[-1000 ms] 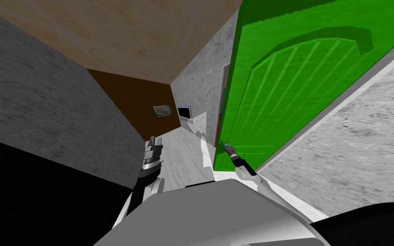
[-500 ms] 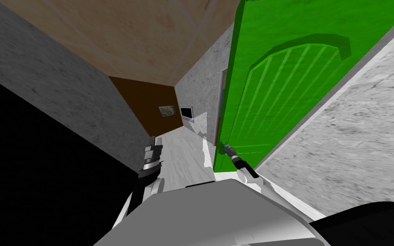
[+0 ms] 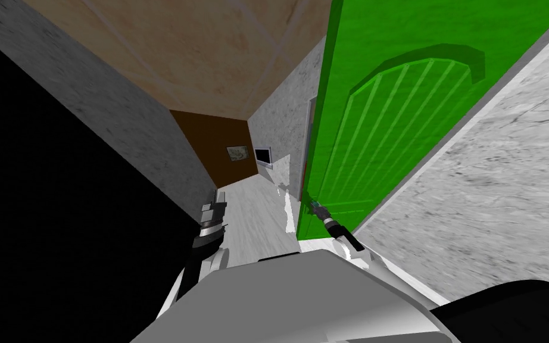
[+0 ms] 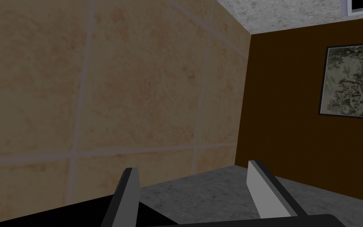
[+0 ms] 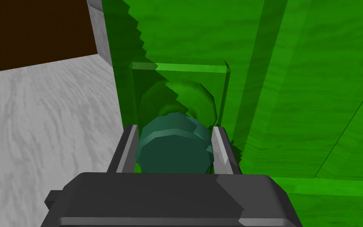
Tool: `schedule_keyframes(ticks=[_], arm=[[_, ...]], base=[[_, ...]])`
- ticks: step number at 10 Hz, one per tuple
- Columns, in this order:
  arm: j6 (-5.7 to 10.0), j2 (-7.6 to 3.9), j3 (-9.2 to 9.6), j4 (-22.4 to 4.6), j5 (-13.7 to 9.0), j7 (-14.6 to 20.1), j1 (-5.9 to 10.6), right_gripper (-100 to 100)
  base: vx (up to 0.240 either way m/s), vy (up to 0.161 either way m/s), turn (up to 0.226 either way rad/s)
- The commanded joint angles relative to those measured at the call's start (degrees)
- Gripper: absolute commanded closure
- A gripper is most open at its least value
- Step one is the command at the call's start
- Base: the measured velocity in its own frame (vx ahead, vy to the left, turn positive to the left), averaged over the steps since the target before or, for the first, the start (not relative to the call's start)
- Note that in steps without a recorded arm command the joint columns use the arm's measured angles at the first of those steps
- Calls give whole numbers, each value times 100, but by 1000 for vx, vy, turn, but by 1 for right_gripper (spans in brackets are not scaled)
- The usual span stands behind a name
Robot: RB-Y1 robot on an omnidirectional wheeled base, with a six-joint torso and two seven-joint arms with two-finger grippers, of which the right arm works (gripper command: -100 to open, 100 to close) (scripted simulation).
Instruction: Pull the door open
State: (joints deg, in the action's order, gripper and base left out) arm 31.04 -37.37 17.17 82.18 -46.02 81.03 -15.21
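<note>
A bright green door (image 3: 398,125) with an arched, ribbed panel stands ajar on my right. In the right wrist view my right gripper (image 5: 173,147) is shut on the door's round dark teal knob (image 5: 173,147), its two fingers pressing the knob's sides in front of a green backplate (image 5: 184,79). In the head view that gripper (image 3: 315,205) sits at the door's free edge, low down. My left gripper (image 3: 215,199) is held at my left side; in the left wrist view it (image 4: 194,185) stands open with nothing between its fingers.
A pale floor (image 3: 255,220) runs ahead to a brown wall (image 3: 214,143) with a framed picture (image 3: 237,153). Grey walls stand on the left (image 3: 106,113) and the right (image 3: 493,208). A black area (image 3: 47,208) lies at the left.
The whole head view has shifted: more black area shows at the left and the door looks narrower and more edge-on. My right gripper stays shut on the knob. The left arm has not moved.
</note>
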Motion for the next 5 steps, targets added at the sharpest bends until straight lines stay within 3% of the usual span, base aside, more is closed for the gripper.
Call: schedule_keyframes(ticks=[1,5], arm=[[95,-92,130,56,43,96,-46,100],[222,-258,290,141,95,234,-122,100]], base=[[-218,-73,114],[-175,-88,70]])
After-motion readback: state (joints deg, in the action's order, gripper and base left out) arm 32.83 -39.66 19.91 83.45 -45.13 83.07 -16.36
